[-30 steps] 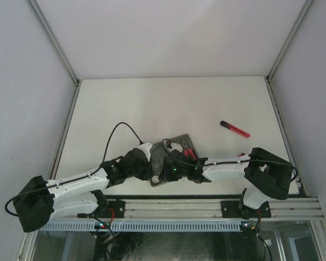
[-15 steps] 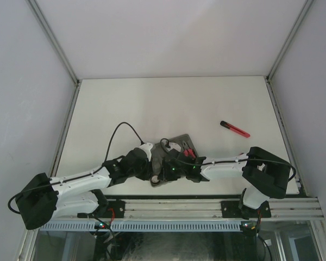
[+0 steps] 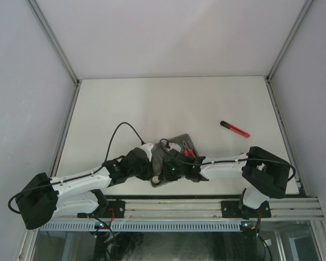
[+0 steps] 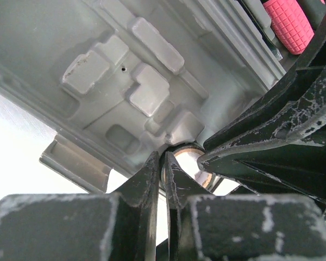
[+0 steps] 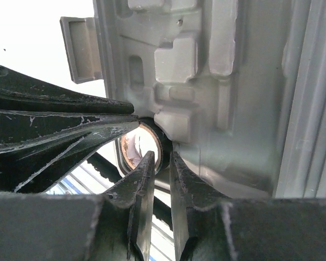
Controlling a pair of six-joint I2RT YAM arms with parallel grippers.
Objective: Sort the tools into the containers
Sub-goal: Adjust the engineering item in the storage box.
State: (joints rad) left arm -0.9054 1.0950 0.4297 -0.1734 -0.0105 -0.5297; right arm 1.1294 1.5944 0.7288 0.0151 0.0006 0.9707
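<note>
**Both claws on one ring at the edge of the case**

- left claw (image 4: 163, 163): pinches the rim of the ring (image 4: 186, 147); clenched, with only a slit between the two tips.
- right claw (image 5: 162, 159): grasps the same ring from the opposite side, rim caught between its tips, gap slightly wider. Meets the left claw almost tip to tip. Fills the right of the left wrist view with large, scuffed black fingers.
- ring: dark outside, brownish on the inner face. Lies flat right at the lip of the case. Touching the moulding or just clear of it: cannot tell.
- case (image 3: 177, 142): grey, open. Lies near the front edge of the tabletop (image 3: 152, 103), about mid-width, between the two arms and partly covered by both wrists. Shows moulded blocks and recesses in both wrist views, plus a flat latch tab (image 4: 76, 163) jutting out over the white surface.
- red-handled tool (image 4: 287, 20): sits in the case. Shows a knurled grip at the top right corner of the left wrist view, and a red patch on the right part of the case from above, just beside the right wrist.
- stick tool (image 3: 234, 129): slim, red with a black end. Lies flat and slanted on the tabletop, well apart from the case, to its right and farther back.
</note>
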